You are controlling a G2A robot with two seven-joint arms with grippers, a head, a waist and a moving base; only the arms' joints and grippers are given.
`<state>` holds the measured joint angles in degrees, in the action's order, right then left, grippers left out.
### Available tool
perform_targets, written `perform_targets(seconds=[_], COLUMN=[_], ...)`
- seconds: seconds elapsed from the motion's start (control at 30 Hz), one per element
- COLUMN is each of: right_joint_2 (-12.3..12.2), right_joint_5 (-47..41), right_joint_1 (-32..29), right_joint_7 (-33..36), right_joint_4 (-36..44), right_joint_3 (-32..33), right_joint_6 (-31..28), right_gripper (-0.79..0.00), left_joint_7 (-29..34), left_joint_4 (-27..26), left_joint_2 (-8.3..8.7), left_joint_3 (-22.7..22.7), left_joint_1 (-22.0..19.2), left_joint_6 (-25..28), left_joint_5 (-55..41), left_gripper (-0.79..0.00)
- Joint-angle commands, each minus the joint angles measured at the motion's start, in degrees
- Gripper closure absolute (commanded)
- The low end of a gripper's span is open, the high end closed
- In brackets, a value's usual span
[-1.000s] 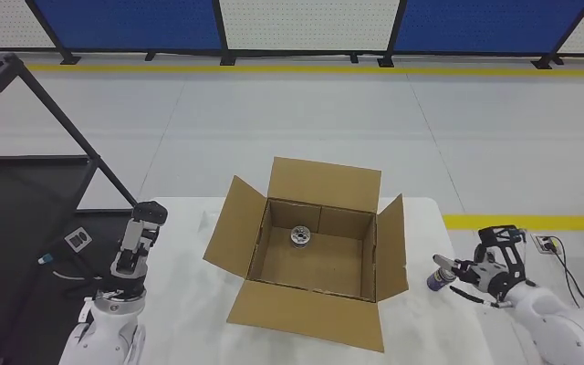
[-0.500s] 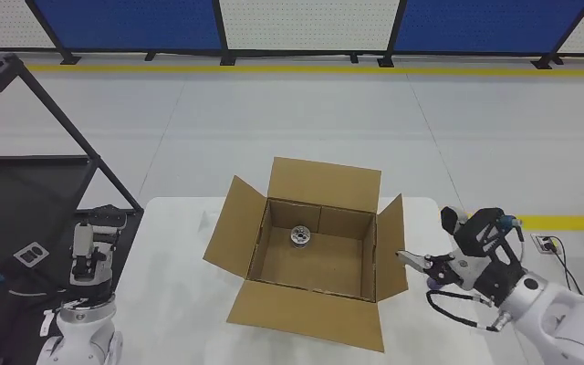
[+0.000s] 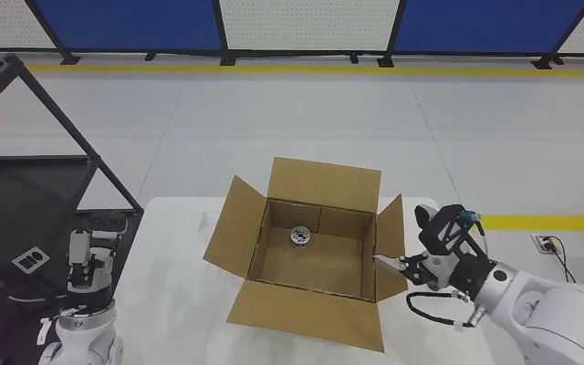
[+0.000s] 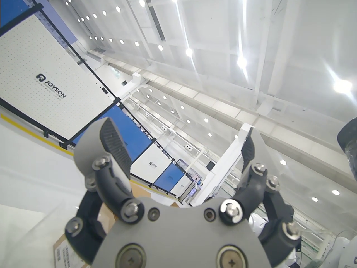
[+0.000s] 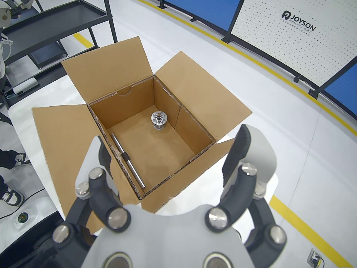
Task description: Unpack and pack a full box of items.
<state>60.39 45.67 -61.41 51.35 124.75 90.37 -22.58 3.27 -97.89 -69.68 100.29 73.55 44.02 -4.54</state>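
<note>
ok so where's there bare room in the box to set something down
The box floor is bare through the middle, between the rod along one wall and the round metal part near the opposite wall. It's tightest beside the rod.

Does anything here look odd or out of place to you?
Nothing is spilled or damaged. Two things stand out. The open cardboard box looks nearly empty, with a small metal hub and a thin metal rod along one wall. The left hand, open, points up at the ceiling, away from the box.
</note>
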Motion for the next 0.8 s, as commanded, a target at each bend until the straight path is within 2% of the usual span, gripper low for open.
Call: perform_targets(seconds=[0.0, 0.13, 0.33, 0.57, 0.77], right_joint_2=[0.0, 0.09, 1.49, 5.4, 9.16], right_joint_5=[0.0, 2.9, 6.95, 8.02, 7.36], right_joint_1=[0.0, 1.58, 14.43, 30.47, 38.89], right_joint_7=[0.0, -0.48, 2.56, 3.29, 2.5], right_joint_4=[0.0, -0.36, -6.91, -21.74, -33.83], right_joint_3=[-0.01, -5.06, -20.37, -37.49, -47.09], right_joint_6=[0.0, -0.7, 1.04, 5.65, 9.54], right_gripper=[-0.785, -0.785, -0.785, -0.785, -0.785], left_joint_7=[0.0, 0.21, -0.97, -0.83, -1.75], left_joint_4=[0.0, -0.11, 0.33, -0.15, -0.59], left_joint_2=[0.0, -0.01, -0.06, -0.06, -0.18], left_joint_3=[0.0, -0.25, 0.34, 1.18, 1.57], left_joint_1=[0.0, -0.44, -0.82, 0.92, 1.93], left_joint_6=[0.0, -2.41, -3.58, -2.78, -2.83], left_joint_5=[-0.01, 2.07, 4.01, 3.46, 3.41], left_gripper=[-0.785, -0.785, -0.785, -0.785, -0.785])
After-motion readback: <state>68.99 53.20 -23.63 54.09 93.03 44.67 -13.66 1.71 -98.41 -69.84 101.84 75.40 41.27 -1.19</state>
